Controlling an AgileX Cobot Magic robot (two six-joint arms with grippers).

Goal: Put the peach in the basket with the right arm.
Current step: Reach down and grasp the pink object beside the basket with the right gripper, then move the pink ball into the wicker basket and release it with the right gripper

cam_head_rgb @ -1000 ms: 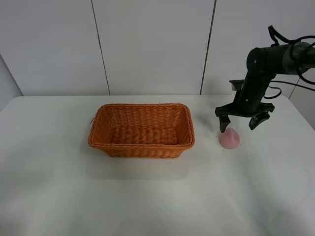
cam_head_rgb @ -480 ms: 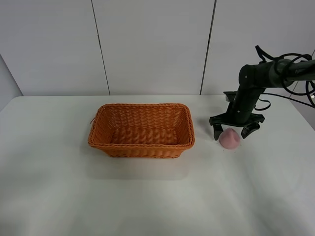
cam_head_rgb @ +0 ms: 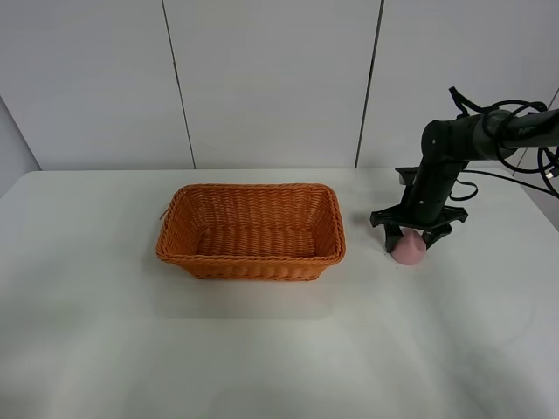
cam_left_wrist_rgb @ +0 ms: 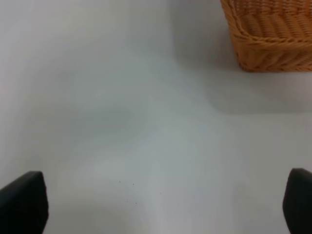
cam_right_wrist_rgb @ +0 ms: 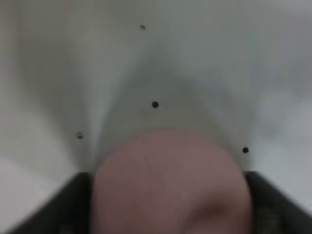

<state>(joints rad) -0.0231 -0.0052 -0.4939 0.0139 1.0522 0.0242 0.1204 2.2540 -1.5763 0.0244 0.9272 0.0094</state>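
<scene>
Peach point(cam_head_rgb: 408, 250) is straddled on the bench point(cam_head_rgb: 279, 349) by the right end effector point(cam_head_rgb: 412, 243), near the basket point(cam_head_rgb: 251, 230); whether it is clamped cannot be told. Squeeze should be gentle, centred, before lifting.

A flat white worktop point(cam_head_rgb: 262, 349) was shown filling the lower part of the exterior high view, with its far edge set against the wall. Behind it, a wall of pale grey-white panels point(cam_head_rgb: 271, 78) was seen. The panels were divided by two thin dark seams, one on the left point(cam_head_rgb: 177, 83) and one on the right point(cam_head_rgb: 369, 83), both slightly slanted. A darker grey strip of wall point(cam_head_rgb: 10, 144) was visible at the far left edge. The scene was lit softly and evenly, and only faint, diffuse shadows were cast on the worktop. A few tiny dark specks point(cam_right_wrist_rgb: 155, 104) were picked out on its surface in the right wrist view.
</scene>
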